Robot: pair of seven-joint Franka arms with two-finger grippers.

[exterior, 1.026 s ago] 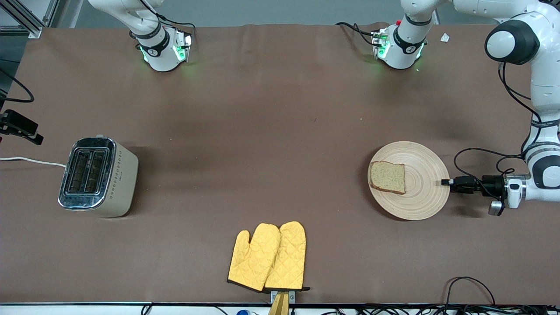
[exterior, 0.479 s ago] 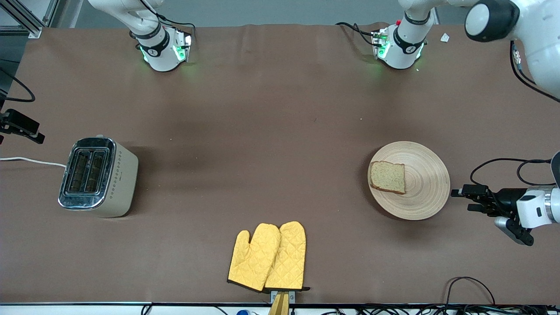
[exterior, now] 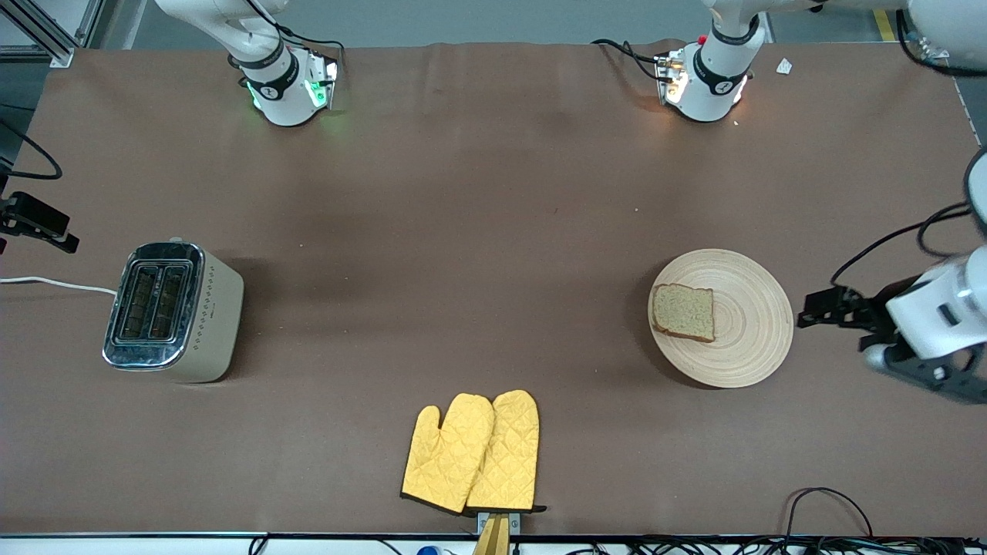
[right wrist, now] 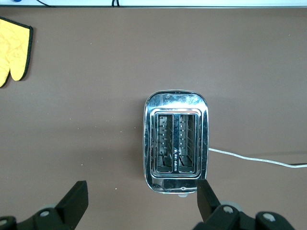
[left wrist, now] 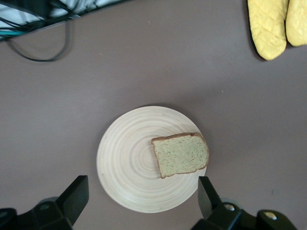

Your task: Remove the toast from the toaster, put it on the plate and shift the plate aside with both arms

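Observation:
The toast (exterior: 683, 311) lies flat on the round light-wood plate (exterior: 748, 324), on the part toward the right arm's end. My left gripper (exterior: 810, 312) is open and empty, up in the air beside the plate's rim at the left arm's end of the table. In the left wrist view the plate (left wrist: 127, 163) and toast (left wrist: 181, 154) lie below the left gripper (left wrist: 142, 199), with its fingers wide apart. My right gripper (right wrist: 142, 201) is open and empty, high over the toaster (right wrist: 176, 141); it shows at the left edge of the front view.
The chrome and cream toaster (exterior: 171, 311) stands at the right arm's end, both slots without bread, its white cord trailing off the table. Two yellow oven mitts (exterior: 472, 453) lie at the table edge nearest the front camera. Black cables (exterior: 829, 505) lie along that edge.
My left gripper has come off the plate's rim, drawn back toward the left arm's end and risen. The plate and toast have not moved. The left base light turned from green to yellowish.

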